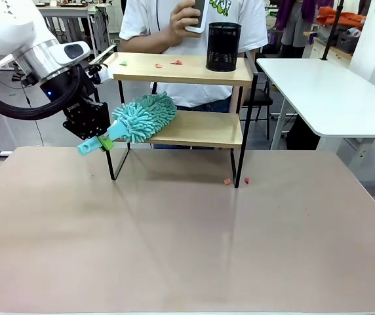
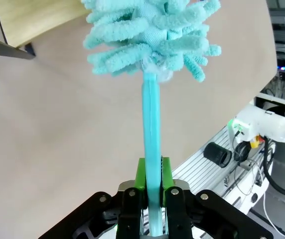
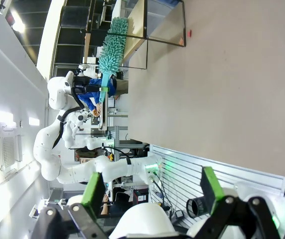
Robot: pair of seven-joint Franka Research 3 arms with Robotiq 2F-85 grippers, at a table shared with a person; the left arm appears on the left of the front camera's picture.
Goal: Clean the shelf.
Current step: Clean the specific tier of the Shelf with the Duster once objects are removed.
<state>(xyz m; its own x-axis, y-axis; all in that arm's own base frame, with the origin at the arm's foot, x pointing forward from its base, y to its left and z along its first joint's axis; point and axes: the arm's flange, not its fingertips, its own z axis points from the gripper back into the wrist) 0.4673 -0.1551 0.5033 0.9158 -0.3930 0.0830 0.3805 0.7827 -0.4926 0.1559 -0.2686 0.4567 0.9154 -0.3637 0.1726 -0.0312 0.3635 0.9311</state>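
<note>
The left hand (image 1: 101, 140) grips a fluffy turquoise duster (image 1: 145, 117) at the lower board of the two-tier wooden shelf (image 1: 174, 73), with a black mesh cup (image 1: 223, 47) on top.

Left arm (image 1: 17, 39): white shell, black wrist, blue light, black cable.
Left gripper (image 2: 155, 173): black, silver screws, green pads.
Right gripper (image 3: 152, 186): black fingers, green pads.
Person (image 1: 149, 21): white T-shirt, green print.

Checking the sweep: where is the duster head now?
Front view: the duster head rests on the shelf's lower board, left end, handle in the left gripper.
</note>
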